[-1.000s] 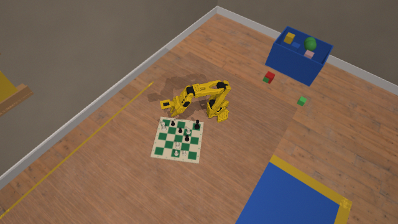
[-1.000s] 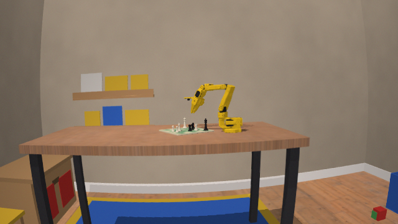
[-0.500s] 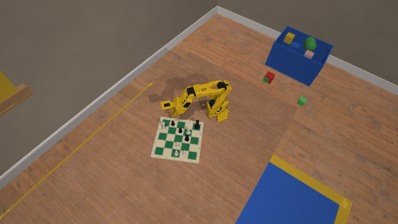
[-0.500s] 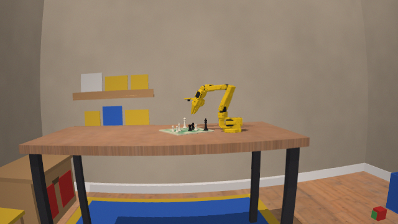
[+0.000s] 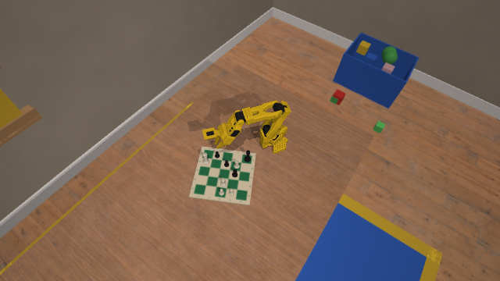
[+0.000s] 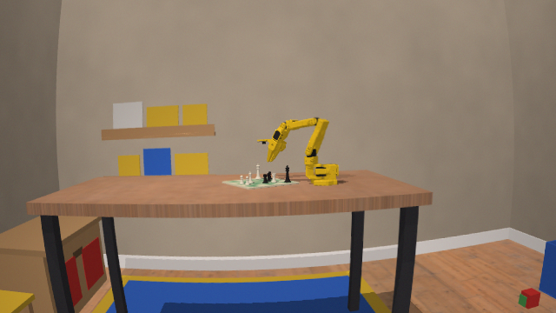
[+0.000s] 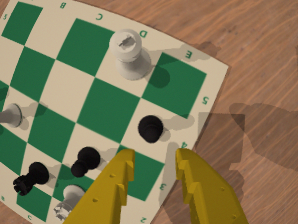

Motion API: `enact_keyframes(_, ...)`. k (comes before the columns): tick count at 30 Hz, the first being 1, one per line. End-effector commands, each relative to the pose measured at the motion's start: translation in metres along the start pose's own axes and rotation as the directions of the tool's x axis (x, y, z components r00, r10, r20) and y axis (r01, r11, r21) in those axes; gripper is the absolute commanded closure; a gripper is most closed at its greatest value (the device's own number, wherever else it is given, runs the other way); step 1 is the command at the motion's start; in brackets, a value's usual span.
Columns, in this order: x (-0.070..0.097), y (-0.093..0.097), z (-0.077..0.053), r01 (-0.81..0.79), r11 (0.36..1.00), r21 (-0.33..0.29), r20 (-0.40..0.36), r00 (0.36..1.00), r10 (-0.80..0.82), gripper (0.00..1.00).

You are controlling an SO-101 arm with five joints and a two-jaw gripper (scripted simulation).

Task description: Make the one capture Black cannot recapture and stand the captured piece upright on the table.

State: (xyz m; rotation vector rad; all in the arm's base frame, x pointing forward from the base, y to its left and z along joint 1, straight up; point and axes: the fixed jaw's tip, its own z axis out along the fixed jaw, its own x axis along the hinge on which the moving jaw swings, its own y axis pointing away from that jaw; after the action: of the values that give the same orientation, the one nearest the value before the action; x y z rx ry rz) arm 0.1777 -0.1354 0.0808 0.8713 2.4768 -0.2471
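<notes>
A green and cream chessboard [image 5: 223, 176] lies on the wooden table in front of the yellow arm [image 5: 273, 129]. White pieces stand at the far left corner [image 5: 205, 157] and along the near side [image 5: 221, 192]. Black pieces stand near the arm, one tall black piece [image 5: 247, 156] among them. My gripper [image 7: 153, 156] hangs well above the board's edge on the arm side, open with nothing between the fingers. In the wrist view a black pawn [image 7: 150, 128] stands just ahead of the fingertips. A white piece [image 7: 131, 52] stands beyond it and another black pawn [image 7: 87, 160] to the left.
The arm's base [image 5: 275, 142] stands right of the board's far edge. The board [image 6: 261, 183] sits mid-table in the exterior view. A blue bin [image 5: 375, 68] and loose cubes [image 5: 337, 96] lie on the floor, far from the table.
</notes>
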Motion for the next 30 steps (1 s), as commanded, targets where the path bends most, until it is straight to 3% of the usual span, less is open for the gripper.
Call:
enact_keyframes(1, 0.003, 0.002, 0.006, -0.002, 1.000, -0.005, 0.010, 1.000, 0.002, 0.91)
enact_keyframes(20, 0.025, 0.002, 0.044, -0.002, 1.000, -0.005, 0.009, 1.000, 0.002, 0.91)
enact_keyframes(30, 0.030, 0.002, 0.052, -0.002, 1.000, -0.005, 0.009, 1.000, 0.002, 0.91)
